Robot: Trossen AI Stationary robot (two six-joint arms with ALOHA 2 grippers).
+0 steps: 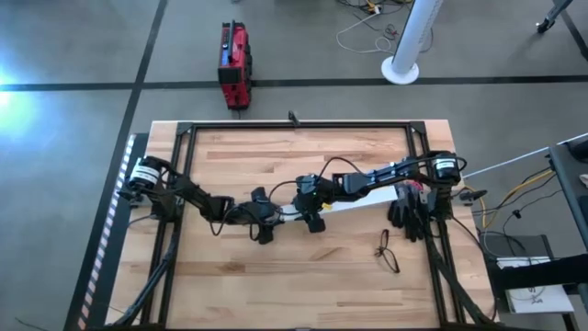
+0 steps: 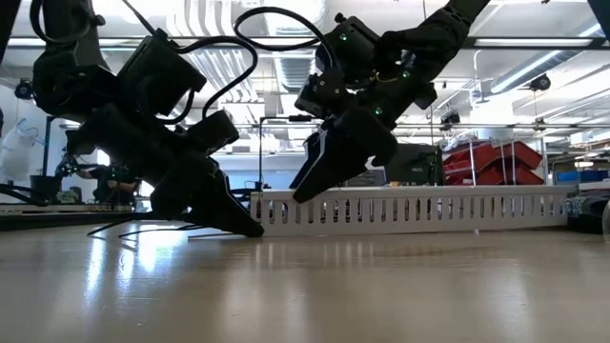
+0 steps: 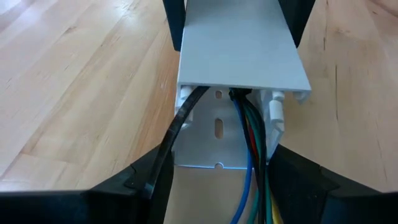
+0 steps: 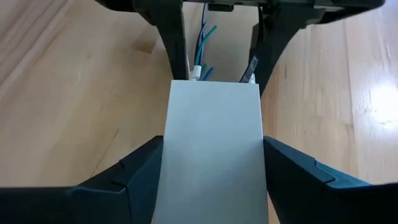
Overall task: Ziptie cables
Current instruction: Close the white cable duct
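A white slotted cable duct (image 1: 367, 201) lies on the wooden table, running from the middle toward the right edge. A plain lid (image 3: 242, 43) covers most of it. Blue, green, red and black cables (image 3: 250, 134) come out of its uncovered left end, and a black strap (image 3: 171, 140) leads out beside them. My left gripper (image 1: 266, 227) is shut on that uncovered end, fingertips down at the table (image 2: 250, 227). My right gripper (image 1: 314, 218) is shut on the lidded part just to its right. My left gripper has the duct's uncovered end (image 3: 221, 163) between its two fingers, one on each side wall. The fingers slant down from the table's left side, along the duct. The duct lies flat on the table. My right gripper has the lidded part of the duct (image 4: 214, 124) between its two fingers, near the lid's left end, one finger (image 4: 146, 165) on each long side. It comes slanting down from the table's right side, along the duct. The duct stays on the table.
A heap of black items (image 1: 409, 213) lies at the table's right edge, and a thin black loop (image 1: 389, 250) lies on the wood nearer the front. A black frame (image 1: 294, 125) runs round the tabletop. A red box (image 1: 234, 64) stands on the floor beyond.
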